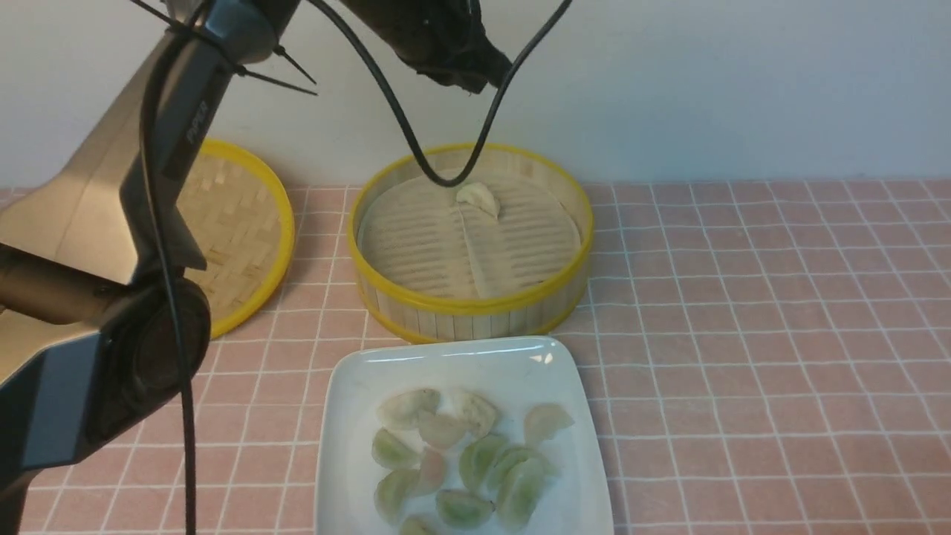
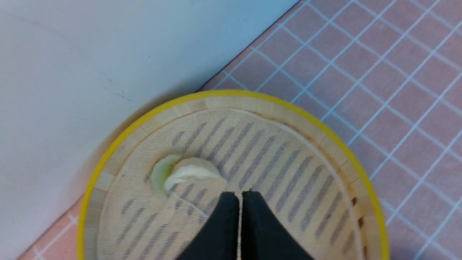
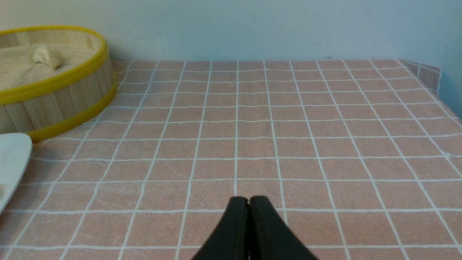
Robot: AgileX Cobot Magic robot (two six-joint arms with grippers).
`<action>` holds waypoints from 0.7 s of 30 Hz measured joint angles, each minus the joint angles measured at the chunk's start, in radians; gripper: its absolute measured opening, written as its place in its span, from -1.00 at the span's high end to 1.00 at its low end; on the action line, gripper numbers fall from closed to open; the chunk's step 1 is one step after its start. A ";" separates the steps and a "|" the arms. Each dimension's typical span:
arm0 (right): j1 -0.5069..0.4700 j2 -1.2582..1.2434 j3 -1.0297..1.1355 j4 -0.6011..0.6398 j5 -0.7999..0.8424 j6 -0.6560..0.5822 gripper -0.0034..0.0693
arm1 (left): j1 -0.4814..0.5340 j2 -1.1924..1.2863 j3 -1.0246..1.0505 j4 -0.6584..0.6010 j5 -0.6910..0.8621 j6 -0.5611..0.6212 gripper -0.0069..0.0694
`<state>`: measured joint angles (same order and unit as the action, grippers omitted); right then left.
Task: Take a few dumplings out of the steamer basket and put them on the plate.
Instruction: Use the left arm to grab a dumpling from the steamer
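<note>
The steamer basket stands at the back centre with one pale and one greenish dumpling on its liner near the far wall. The white plate lies in front of it and holds several greenish dumplings. My left gripper hangs above the basket's far side. In the left wrist view it is shut and empty, its tips just beside the dumplings inside the basket. My right gripper is shut and empty over the tablecloth, right of the basket and plate.
A flat woven yellow-rimmed lid lies left of the basket, partly hidden by my left arm. A pink checked cloth covers the table. A pale wall runs close behind the basket. Black cables hang over the basket.
</note>
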<state>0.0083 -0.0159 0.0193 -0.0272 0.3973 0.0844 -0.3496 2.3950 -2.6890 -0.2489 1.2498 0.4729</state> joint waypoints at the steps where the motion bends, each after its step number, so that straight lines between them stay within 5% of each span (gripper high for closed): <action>1: 0.000 0.000 0.000 0.000 0.000 0.001 0.95 | 0.000 0.013 0.000 0.012 -0.008 0.023 0.83; 7: 0.000 0.000 0.000 0.000 0.000 0.000 0.95 | 0.013 0.140 0.003 0.037 -0.175 0.049 0.61; 15: 0.000 0.000 0.000 0.000 0.000 0.000 0.95 | 0.041 0.302 0.006 0.033 -0.377 0.046 -0.32; 21: 0.000 0.000 0.000 0.000 0.000 0.000 0.95 | 0.049 0.349 0.006 0.005 -0.430 0.045 -0.54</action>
<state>0.0083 -0.0159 0.0193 -0.0272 0.3973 0.0841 -0.3002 2.7444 -2.6833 -0.2439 0.8200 0.5175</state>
